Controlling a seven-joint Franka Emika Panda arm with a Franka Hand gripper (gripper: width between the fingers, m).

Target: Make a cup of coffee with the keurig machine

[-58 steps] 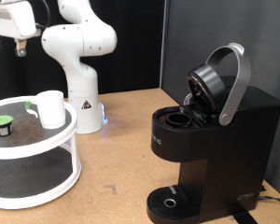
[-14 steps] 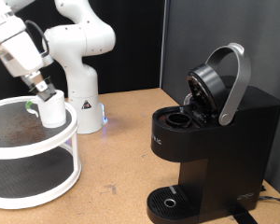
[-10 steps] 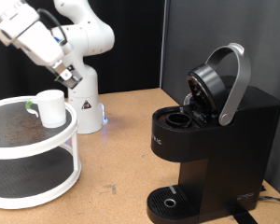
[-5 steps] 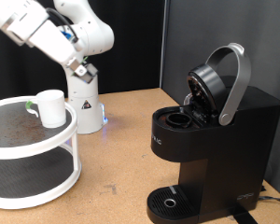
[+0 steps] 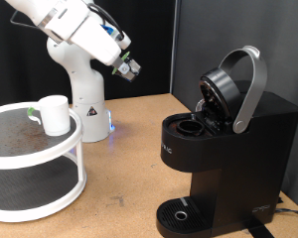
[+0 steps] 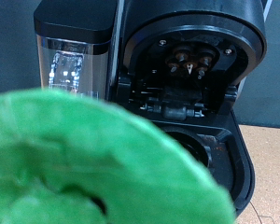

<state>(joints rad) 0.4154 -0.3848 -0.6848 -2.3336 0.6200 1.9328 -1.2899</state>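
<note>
We see the white arm stretched rightward, its gripper [image 5: 128, 70] holding a green-lidded pod [image 6: 93, 163], left of the boxy matte black keurig machine [image 5: 228, 149], glossy white cup [image 5: 55, 115] far left on the white round stand [image 5: 50, 183].

Count, exterior view: one cup [image 5: 55, 114], white, on the top tier of one white two-tier stand [image 5: 40, 174]. One keurig machine [image 5: 228, 149], black, lid open, with one silver-grey handle [image 5: 250, 87] and one round drip tray [image 5: 181, 214]. One desk [image 5: 124, 178] carried all of it.

Count, wrist view: one green blurred surface [image 6: 93, 159] filled the foreground, identity unclear. One open brew chamber [image 6: 189, 61] visible on the machine, and one clear water tank [image 6: 70, 65] beside it.

My fingers [image 5: 129, 70]: one pair.
</note>
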